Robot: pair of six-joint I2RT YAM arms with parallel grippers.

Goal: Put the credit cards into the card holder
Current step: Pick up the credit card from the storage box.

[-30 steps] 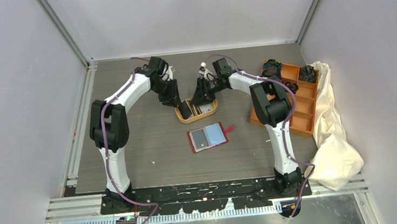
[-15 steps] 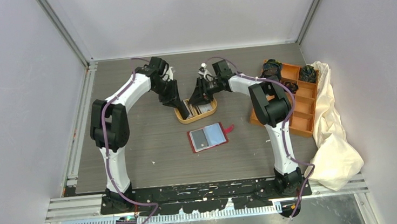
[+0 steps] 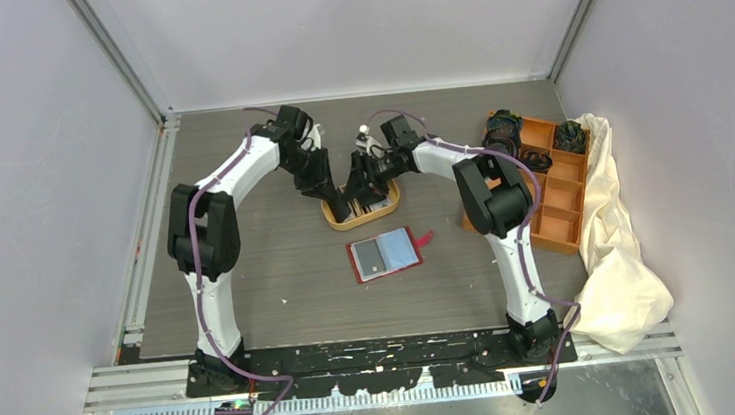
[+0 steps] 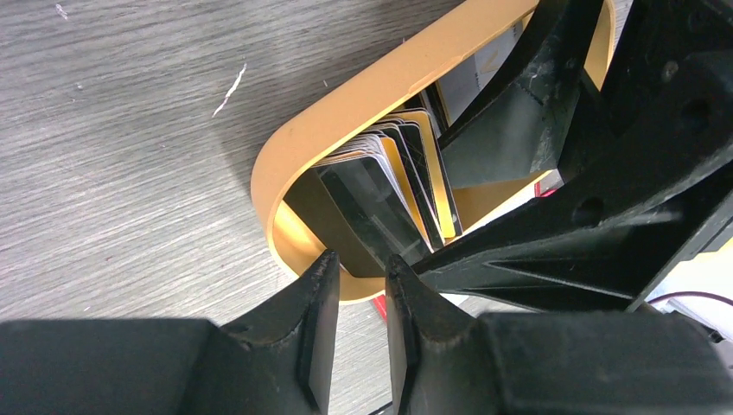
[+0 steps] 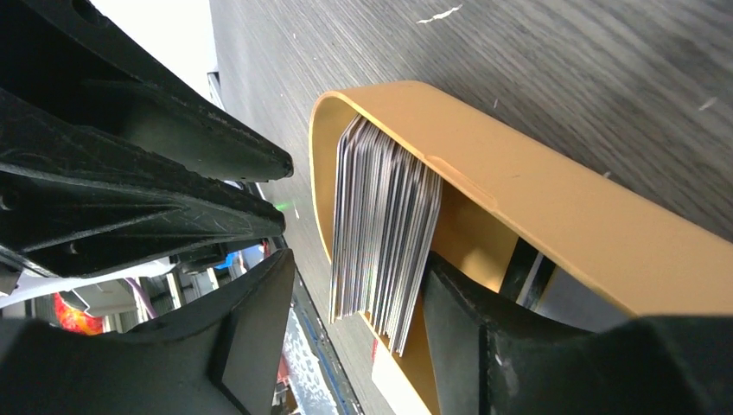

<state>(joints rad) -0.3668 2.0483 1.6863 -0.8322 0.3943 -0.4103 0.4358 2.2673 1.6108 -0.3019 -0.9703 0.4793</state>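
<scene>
Table (image 3: 278, 265) | 1 tray (image 4: 363, 95), cards (image 5: 380, 233) | 1 wallet (image 3: 385, 254) | left fingers (image 4: 315, 337) narrow | right fingers (image 5: 251, 328) wide

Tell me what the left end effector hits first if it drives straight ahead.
Likely the front black card, leaning in the tray right ahead of the left end effector; the rim looks about as close, so depth is unclear.

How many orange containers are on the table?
2. The oval tray, holding upright cards, sits centre-back. The compartment box sits at the right edge beside the cream cloth. None seems hidden.
</scene>
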